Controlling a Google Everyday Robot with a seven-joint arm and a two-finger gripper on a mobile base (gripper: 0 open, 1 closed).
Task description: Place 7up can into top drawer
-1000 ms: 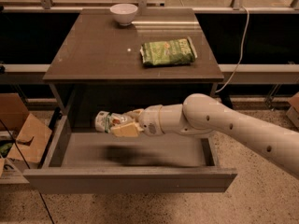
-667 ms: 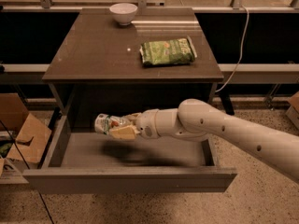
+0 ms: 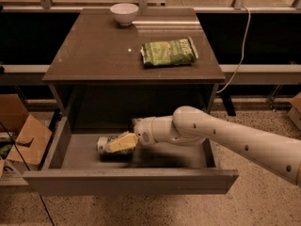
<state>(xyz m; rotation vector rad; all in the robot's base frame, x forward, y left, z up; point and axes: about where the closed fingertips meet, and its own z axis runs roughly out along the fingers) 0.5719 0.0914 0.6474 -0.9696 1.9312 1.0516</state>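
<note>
The top drawer is pulled open under the table, its grey inside showing. The 7up can lies on its side low in the drawer, left of the middle, at or just above the floor. My gripper reaches in from the right, its yellowish fingers open around the can's right end. The white arm stretches over the drawer's right side.
A flat green snack bag lies on the tabletop at right. A white bowl stands at the back edge. Cardboard boxes stand on the floor to the left. A cable hangs at the right.
The gripper with the can has moved down from mid-height in the drawer to near its floor. The arm has lowered with it.
</note>
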